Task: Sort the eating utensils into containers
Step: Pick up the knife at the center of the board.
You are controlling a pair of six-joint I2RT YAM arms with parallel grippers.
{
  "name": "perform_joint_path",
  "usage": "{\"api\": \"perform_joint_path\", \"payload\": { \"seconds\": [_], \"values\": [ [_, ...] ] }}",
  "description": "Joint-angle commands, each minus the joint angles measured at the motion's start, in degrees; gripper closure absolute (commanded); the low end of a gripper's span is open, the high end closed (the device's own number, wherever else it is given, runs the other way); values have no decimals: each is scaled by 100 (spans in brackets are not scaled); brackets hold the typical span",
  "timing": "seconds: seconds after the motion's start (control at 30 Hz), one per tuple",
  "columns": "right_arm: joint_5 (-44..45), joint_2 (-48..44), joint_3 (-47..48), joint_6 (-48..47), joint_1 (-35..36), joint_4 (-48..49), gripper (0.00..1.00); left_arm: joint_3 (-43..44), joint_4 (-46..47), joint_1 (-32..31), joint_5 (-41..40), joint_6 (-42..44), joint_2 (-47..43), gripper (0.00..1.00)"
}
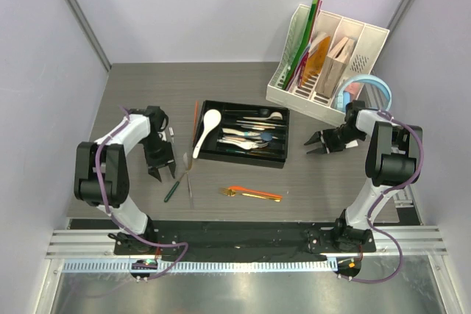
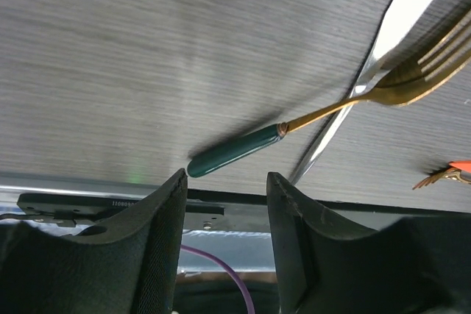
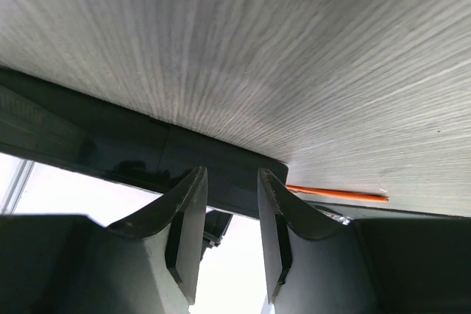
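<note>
Since the green-handled fork [image 2: 235,151] lies just ahead of the left gripper [image 2: 224,182], whose jaws stand apart and empty, the gripper should descend with 1 finger on each side of the handle's middle. The right gripper [image 3: 232,182] hovers with its jaws also apart. The black tray [image 1: 243,160] sits between the 2 pairs of jaws. The small print on the rail below the left jaws is too blurred to read.

You've got the black tray [image 1: 243,159] mid-table, with steel pieces lying lengthwise in its compartments. The white soup spoon [image 1: 207,129] lies slanted at the tray's left end, handle tip at the front-left corner. Loose on the table:
- an orange chopstick [image 1: 196,114] left of the tray
- a green-handled gold fork [image 2: 235,151] crossing a steel utensil [image 2: 401,16]
- an orange-handled fork [image 1: 254,194] in front of the tray
</note>
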Motion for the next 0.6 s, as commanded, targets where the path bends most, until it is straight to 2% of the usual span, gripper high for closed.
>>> {"api": "perform_joint_path", "payload": {
  "seconds": [0.0, 0.33, 0.57],
  "values": [
    [-83, -260, -111, -28, 27, 57, 61, 244, -6, -139, 177, -21, 240, 52],
    [-110, -322, -234, -19, 35, 127, 61, -63, 20, -526, 212, -284, 442, 52],
    [-127, -374, -243, -10, 35, 136, 61, -256, 126, -518, 239, -478, 556, 52]
  ]
}}
